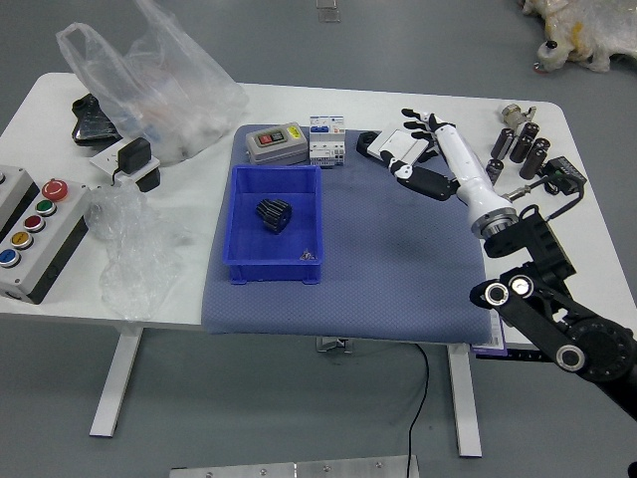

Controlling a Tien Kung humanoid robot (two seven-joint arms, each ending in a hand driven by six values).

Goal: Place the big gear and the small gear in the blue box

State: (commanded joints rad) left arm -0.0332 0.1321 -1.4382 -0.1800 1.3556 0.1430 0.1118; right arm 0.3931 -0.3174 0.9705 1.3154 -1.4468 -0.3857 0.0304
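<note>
The blue box (275, 271) stands on the left part of the grey-blue mat. Inside it lies the big gear (274, 214), dark and ridged, near the middle. A small gear (308, 256), seen only as a tiny greyish piece, appears to lie in the box's lower right corner. My right hand (416, 154), white with black fingertips, is over the mat's upper right part, well to the right of the box. Its fingers are spread and hold nothing. The left hand is out of view.
A grey device (277, 144) and a white block (326, 141) stand behind the box. A white-topped black gadget (400, 147) is close to my right hand. Dark cylinders (523, 142) stand at the far right. Plastic bags (164, 90) and a button panel (40, 239) are at left.
</note>
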